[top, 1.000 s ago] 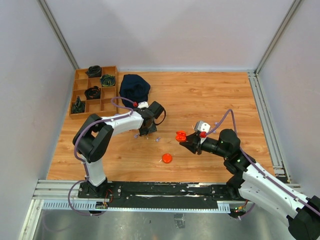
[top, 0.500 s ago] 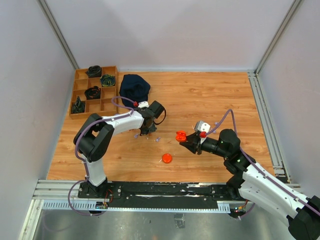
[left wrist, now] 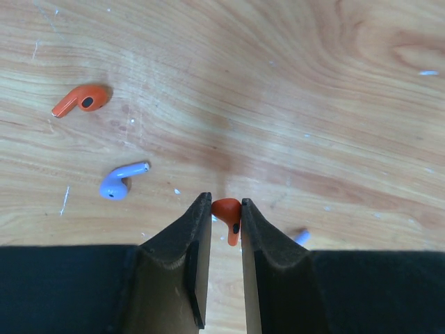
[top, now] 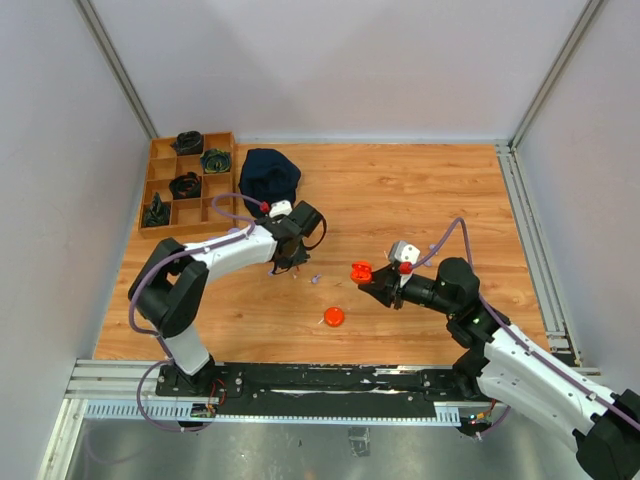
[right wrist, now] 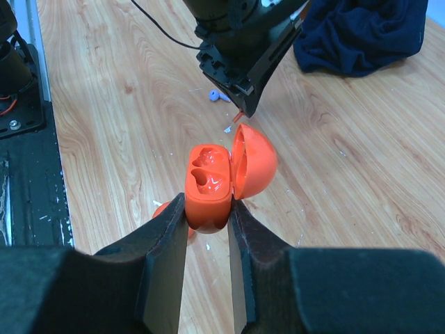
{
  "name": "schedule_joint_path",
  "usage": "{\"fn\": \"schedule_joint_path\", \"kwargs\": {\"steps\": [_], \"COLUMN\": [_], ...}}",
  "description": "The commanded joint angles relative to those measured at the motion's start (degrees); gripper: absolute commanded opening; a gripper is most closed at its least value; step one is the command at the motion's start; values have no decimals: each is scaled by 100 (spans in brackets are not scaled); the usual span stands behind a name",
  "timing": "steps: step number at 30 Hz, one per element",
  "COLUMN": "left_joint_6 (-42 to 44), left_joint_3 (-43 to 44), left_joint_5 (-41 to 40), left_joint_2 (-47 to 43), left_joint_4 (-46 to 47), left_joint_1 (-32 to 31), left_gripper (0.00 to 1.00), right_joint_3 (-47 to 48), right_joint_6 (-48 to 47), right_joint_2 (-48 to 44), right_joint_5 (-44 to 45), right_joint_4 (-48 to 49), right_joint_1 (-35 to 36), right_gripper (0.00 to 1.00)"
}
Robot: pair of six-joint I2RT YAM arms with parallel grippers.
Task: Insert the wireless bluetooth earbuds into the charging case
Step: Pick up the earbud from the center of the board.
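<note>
Table (top: 420, 190): wood; both arms work over it.
R gripper (right wrist: 206, 202): jaws clamped on the case (right wrist: 207, 188) base, held off the table. Lid (right wrist: 254, 160) stands open on the right side of the jaws. Both wells (right wrist: 207, 167) are empty.
L gripper (left wrist: 224, 203): jaws almost together, pinching an orange bud (left wrist: 228, 216) at the very tips. Cannot tell if it is lifted.
Loose buds: lavender bud (left wrist: 119, 182) just left of the L tips; second orange bud (left wrist: 82, 100) further left and ahead; lavender bit (left wrist: 300, 237) close on the right, half hidden.
Risk: the pinch is shallow and on a rounded part, so the bud may twist or pop out during transfer. If tilted, it prob. will not seat. A push from L could turn the case or shut the lid.
Views: L wrist shows the pinch. R wrist alone shows the empty wells. Top view shows that the grippers are well apart.
</note>
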Motion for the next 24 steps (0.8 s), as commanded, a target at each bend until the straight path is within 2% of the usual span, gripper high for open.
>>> {"fn": "schedule_joint_path", "kwargs": {"steps": [1, 17, 24], "left_joint_6": [-64, -368, -378], "left_joint_3": [15, 530, 413], "left_joint_5": [-211, -1579, -1659], "left_joint_2": [-566, -1942, -2541], "left_joint_4": [-8, -55, 357], "left_joint_1": [-173, -1496, -1887], "left_gripper": [23, 23, 21], "right_joint_3": [98, 72, -3], "right_joint_6": [179, 416, 390], "right_joint_2": [100, 379, 490], "right_joint_5": [-49, 108, 78], "right_joint_4": [483, 1434, 1835], "right_joint_1": [-16, -7, -10], "right_gripper": [11, 11, 12]}}
